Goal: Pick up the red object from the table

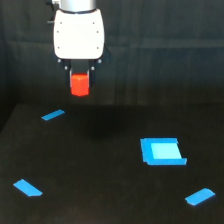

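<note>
The red object is bright red-orange, plain and unmarked. The end effector has a white body with dark fingers. The worktop is matte black (no pattern), bearing 4 bright blue flat patches, 3 near corners and 1 right of the middle.

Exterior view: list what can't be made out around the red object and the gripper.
- Gripper fingers: dark against a dark backdrop; their grip on the red object is blurred.
- Arm above the white housing: cut off by the top edge.
- Gap between the red object and the table: one view only, so its height is unclear.
</note>
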Tool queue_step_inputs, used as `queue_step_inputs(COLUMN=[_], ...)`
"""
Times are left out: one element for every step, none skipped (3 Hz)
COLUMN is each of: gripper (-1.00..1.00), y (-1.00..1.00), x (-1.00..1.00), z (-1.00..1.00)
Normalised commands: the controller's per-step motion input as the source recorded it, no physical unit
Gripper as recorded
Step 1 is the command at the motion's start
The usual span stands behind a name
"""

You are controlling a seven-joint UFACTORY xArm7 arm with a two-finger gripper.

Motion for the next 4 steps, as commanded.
queue_step_inputs(gripper=[-0.97, -0.94, -1.00, -0.95], y=[0.08, -0.01, 0.03, 0.09], x=[-0.04, -0.02, 0.06, 0.00], z=[0.12, 0.16, 0.18, -0.04])
